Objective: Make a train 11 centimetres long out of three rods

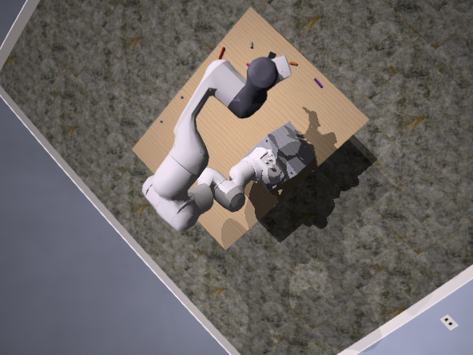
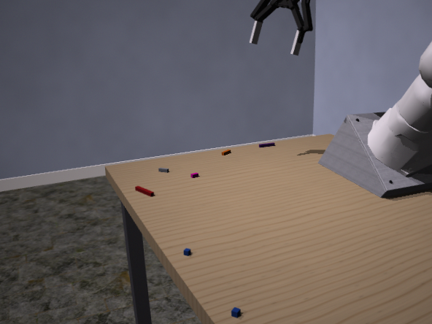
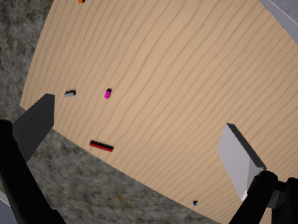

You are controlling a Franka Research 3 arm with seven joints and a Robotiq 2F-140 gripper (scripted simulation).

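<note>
Red rod on the far left of the tabletop, and I'd leave it as the anchor! Grey rod behind: grip its long sides, square it up, lower gently. Nearer blue cube could finish it. Rightward, the hand hangs high, fingers wide apart, nothing between!

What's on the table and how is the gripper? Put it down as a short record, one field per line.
surface: wooden table
long rods: red rod, purple rod
middling rods: orange rod, grey rod
short rods: magenta rod, two blue rods
rod layout: all apart
train: none built
gripper: open, above the table, holding nothing
</note>
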